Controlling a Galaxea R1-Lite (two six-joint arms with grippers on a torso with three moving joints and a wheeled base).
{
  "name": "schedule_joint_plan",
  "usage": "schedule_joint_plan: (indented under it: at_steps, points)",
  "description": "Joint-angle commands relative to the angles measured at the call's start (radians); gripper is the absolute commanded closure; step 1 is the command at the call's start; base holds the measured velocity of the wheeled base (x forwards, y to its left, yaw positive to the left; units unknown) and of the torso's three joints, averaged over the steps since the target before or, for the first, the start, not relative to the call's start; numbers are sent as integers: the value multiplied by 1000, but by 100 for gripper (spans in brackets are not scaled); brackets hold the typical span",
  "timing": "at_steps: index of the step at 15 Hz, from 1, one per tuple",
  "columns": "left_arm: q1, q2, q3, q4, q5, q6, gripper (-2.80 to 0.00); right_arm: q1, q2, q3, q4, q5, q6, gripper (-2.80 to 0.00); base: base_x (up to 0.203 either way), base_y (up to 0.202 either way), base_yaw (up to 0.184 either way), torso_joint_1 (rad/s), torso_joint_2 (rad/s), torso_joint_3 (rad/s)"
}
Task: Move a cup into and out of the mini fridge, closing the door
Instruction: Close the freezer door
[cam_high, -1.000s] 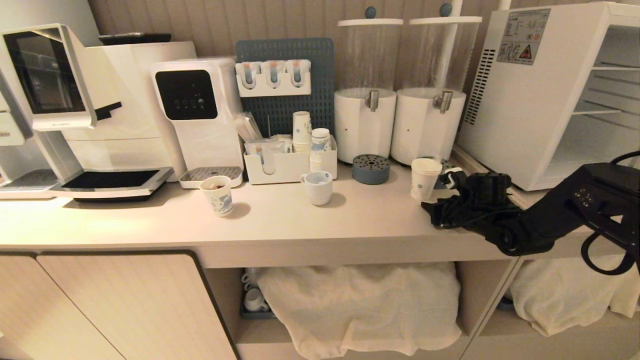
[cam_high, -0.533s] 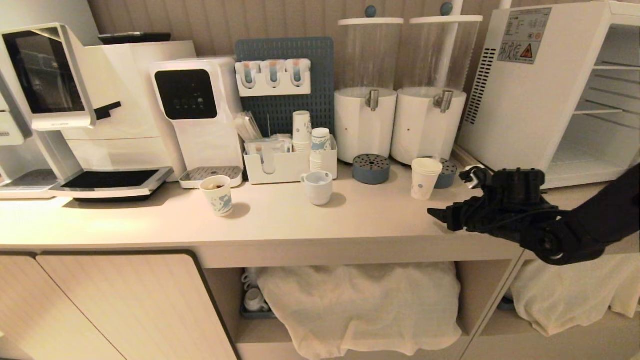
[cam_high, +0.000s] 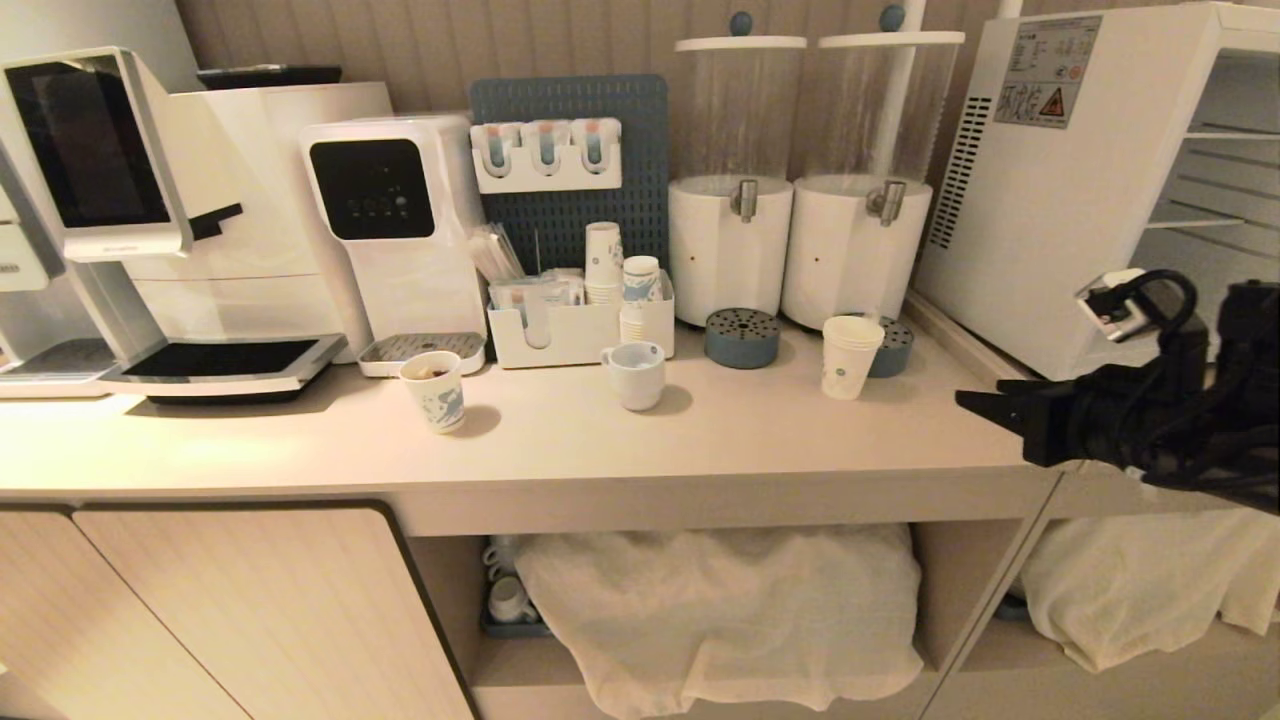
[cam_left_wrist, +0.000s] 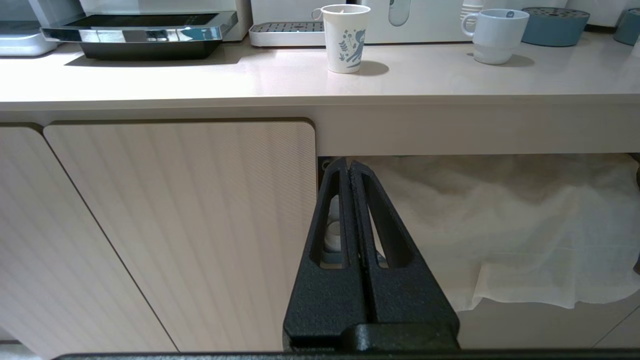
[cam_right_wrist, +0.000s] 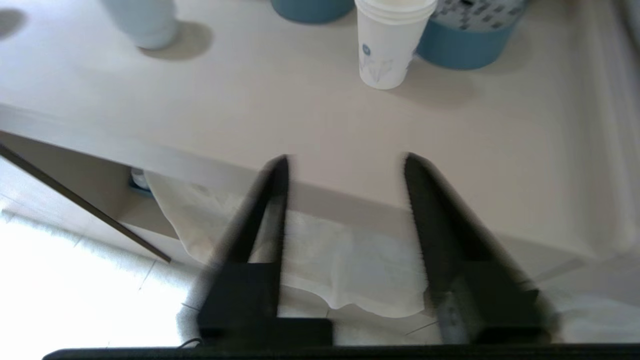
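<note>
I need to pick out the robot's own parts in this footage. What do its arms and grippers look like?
Both grippers are matte black with a grainy finish. The left gripper has long tapered fingers with slotted cut-outs. The right gripper has two slim flat fingers; its black arm carries looping black cables and a small white connector.

Office coffee corner: coffee machine (cam_high: 150, 220), drink dispensers (cam_high: 735, 180), paper cups (cam_high: 603, 262).
</note>
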Motion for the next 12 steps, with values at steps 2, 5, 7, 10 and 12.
schedule_joint_plan:
  at_steps: [2,5,7,10,12]
  points:
    - [0,0,20,-1,1,-1,0,0,-232,81,28,1,0,0,0,0,0,0,0,0]
    - [0,0,20,-1,1,-1,0,0,-516,71,231,0,1,0,0,0,0,0,0,0]
    - [0,0,20,-1,1,-1,0,-2,-721,17,467,-10,7,0,0,0,0,0,0,0]
    - [0,0,20,-1,1,-7,0,-5,-969,-36,712,-79,32,0,0,0,0,0,0,0]
    - [0,0,20,-1,1,-7,0,-31,-1130,-82,908,-111,70,0,0,0,0,0,0,0]
